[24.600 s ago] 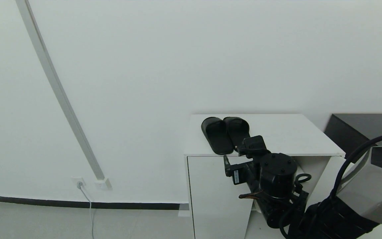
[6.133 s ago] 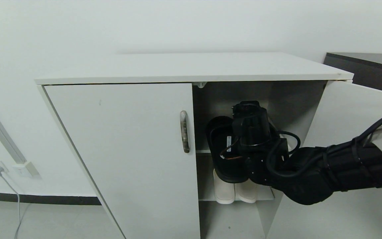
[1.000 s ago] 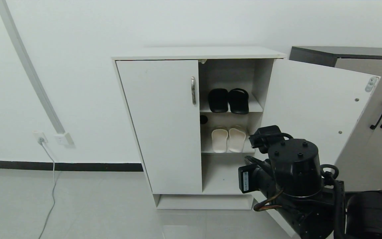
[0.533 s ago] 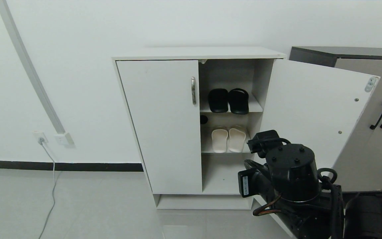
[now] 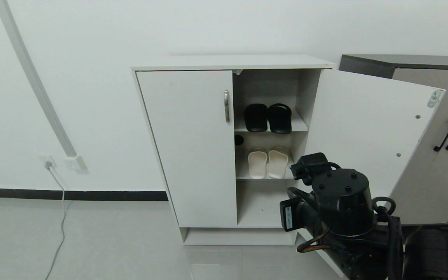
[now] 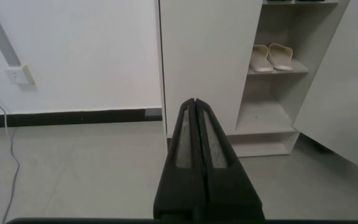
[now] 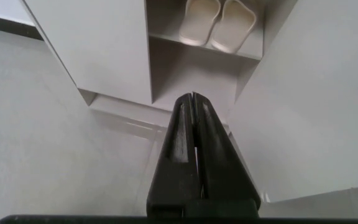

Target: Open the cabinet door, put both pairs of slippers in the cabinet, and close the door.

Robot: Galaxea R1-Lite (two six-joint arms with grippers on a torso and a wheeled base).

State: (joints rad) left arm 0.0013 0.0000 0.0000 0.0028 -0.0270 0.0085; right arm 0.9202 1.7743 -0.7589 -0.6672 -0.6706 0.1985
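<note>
The white cabinet stands against the wall with its left door shut and its right door swung wide open. A black pair of slippers lies on the upper shelf. A white pair of slippers lies on the shelf below, also seen as white slippers and white slippers. My right arm is low in front of the open door, apart from the cabinet. The right gripper is shut on nothing. The left gripper is shut and empty, back from the cabinet over the floor.
A grey cabinet with black handles stands right behind the open door. A wall socket with a hanging cable is at the left. The bottom compartment holds nothing. Bare tiled floor lies in front.
My right arm has hardly moved. The slippers and doors have not moved.
</note>
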